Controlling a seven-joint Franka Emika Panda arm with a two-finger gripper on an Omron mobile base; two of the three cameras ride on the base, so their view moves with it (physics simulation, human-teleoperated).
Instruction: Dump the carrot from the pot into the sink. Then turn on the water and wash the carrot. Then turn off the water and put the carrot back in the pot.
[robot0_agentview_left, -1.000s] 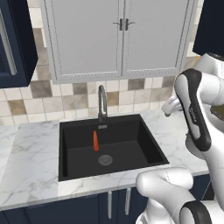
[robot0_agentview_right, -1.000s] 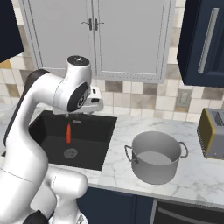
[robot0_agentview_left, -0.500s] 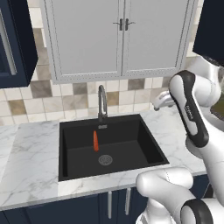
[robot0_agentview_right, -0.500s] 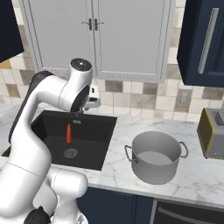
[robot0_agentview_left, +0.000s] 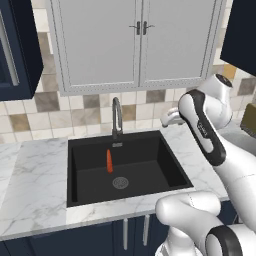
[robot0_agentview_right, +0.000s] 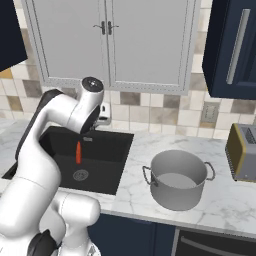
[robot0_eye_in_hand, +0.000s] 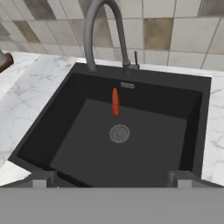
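The carrot (robot0_agentview_left: 109, 161) (robot0_agentview_right: 78, 152) (robot0_eye_in_hand: 115, 102) lies on the floor of the black sink (robot0_agentview_left: 150, 172) (robot0_agentview_right: 112, 150) (robot0_eye_in_hand: 83, 148), just behind the round drain (robot0_eye_in_hand: 119, 134) and in front of the faucet (robot0_agentview_left: 116, 117) (robot0_eye_in_hand: 89, 43). No water runs. The grey pot (robot0_agentview_right: 179, 178) stands upright on the marble counter right of the sink. My gripper (robot0_agentview_left: 166, 120) (robot0_agentview_right: 103, 116) (robot0_eye_in_hand: 111, 178) hangs open and holding nothing high above the sink's front right side, right of the faucet, looking down into the basin.
A toaster (robot0_agentview_right: 242, 152) stands at the counter's far right, beyond the pot. Tiled backsplash and grey wall cabinets (robot0_agentview_left: 137, 45) rise close behind the faucet. White marble counter (robot0_agentview_left: 35, 185) stretches left of the sink.
The hand has drifted left, closer to the faucet, and the elbow has swung with it. Carrot and pot have stayed put.
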